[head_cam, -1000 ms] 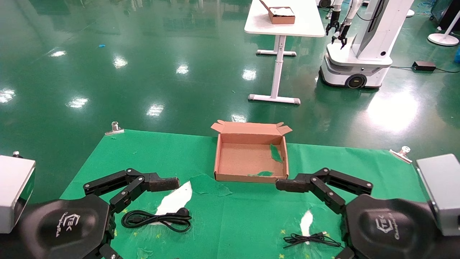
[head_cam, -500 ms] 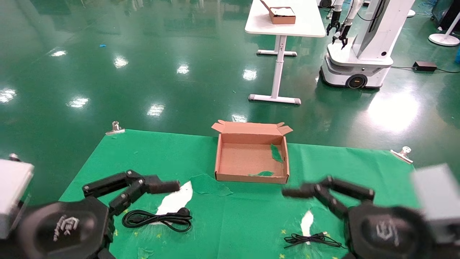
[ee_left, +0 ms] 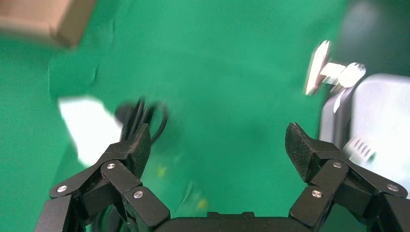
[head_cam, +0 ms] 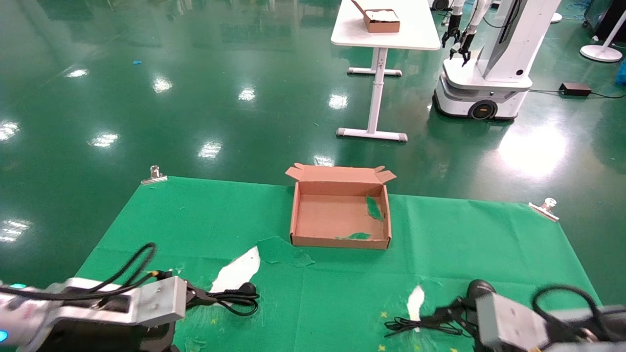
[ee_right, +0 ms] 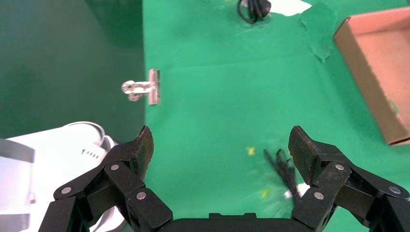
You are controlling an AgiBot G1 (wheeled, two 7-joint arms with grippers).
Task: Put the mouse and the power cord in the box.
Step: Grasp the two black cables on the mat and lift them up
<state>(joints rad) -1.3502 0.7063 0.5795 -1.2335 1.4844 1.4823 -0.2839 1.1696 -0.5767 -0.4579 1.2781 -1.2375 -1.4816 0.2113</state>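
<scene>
Both pincers hang wide open, empty: left pincer (ee_left: 217,150) over the power cord (head_cam: 234,298) by the counter's (head_cam: 195,220) near-left edge, right pincer (ee_right: 220,147) over the mouse (head_cam: 480,288) and its thin cable, near-right. Cord's loop runs lengthwise along the near edge, plug pointing toward the centre, so close across the bundled strands mid-loop. Box (head_cam: 341,243) sits empty, mid-counter by the far edge.

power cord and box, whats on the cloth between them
In the head view, a white tear and a loose green flap lie between the power cord and the box.
</scene>
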